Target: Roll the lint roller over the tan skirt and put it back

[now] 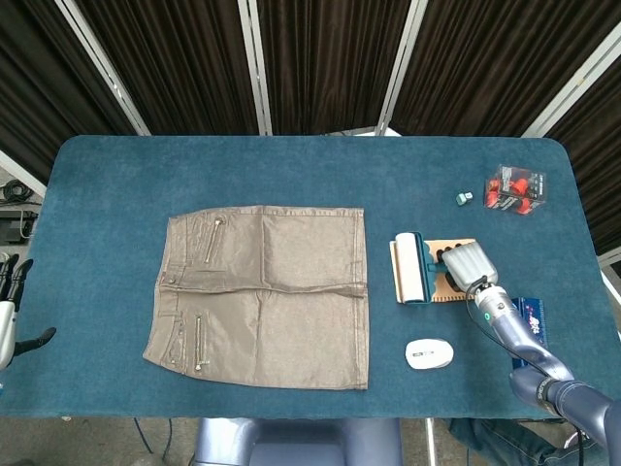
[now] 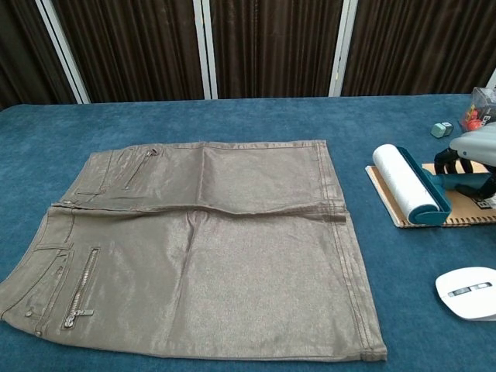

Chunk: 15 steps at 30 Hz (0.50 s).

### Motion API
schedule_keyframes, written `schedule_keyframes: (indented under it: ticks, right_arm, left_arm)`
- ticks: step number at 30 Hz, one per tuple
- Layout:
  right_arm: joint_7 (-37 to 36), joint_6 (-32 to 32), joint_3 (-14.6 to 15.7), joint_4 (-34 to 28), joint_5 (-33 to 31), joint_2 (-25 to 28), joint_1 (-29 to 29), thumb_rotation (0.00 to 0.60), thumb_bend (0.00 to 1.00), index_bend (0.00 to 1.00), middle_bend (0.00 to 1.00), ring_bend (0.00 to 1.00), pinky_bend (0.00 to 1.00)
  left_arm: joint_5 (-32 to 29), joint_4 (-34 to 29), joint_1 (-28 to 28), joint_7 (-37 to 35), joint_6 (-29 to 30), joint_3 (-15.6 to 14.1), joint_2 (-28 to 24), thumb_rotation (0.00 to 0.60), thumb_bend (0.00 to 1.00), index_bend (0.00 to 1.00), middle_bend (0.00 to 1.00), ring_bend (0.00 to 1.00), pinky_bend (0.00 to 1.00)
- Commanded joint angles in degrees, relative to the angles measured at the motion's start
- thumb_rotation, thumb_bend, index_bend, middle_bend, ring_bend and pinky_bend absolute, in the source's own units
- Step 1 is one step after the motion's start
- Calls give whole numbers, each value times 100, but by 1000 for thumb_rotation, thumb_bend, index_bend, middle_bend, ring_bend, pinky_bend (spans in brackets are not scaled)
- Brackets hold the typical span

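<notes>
Your right hand [image 1: 464, 264] has its fingers curled over the teal handle of the roller [image 1: 409, 269], gripping it. The roller lies on a tan card [image 2: 434, 203] to the right of the skirt [image 1: 264, 294], apart from its hem. The skirt lies flat on the blue table [image 1: 116, 175], waist to the left. Your left hand [image 1: 10, 309] hangs off the table's left edge, fingers spread and holding nothing. A white oval device [image 1: 429, 353] sits near the front edge, below the roller.
</notes>
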State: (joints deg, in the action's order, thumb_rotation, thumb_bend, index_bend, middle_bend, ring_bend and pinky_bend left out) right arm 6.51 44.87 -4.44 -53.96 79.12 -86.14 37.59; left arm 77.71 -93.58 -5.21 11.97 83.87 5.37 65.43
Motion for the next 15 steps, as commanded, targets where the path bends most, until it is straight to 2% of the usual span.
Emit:
schedule_keyframes:
  ticks: [1,8,13,15]
  right_arm:
    - [-231,213,-2,-177,148,142,-14,600,704,533,573,473,561]
    - [-280,672,-47,-879,519,591,89,600,730,537,576,476,562]
    - [310,639,-221,-1605,479,899,309,600,734,540,576,477,563]
    - [833,550,-332,-1972,449,992,496,600,738,542,577,479,562]
  left_arm:
    - [7,-14,-3,-8,-4,-5,-8,600,0,0,0,0,0]
    - [-6,-67,-24,-107,-54,1,-60,600,0,0,0,0,0]
    - [-64,-78,-59,-198,-152,13,-103,600,0,0,0,0,0]
    - [-96,-70,-81,-212,-209,14,-113,600,0,0,0,0,0]
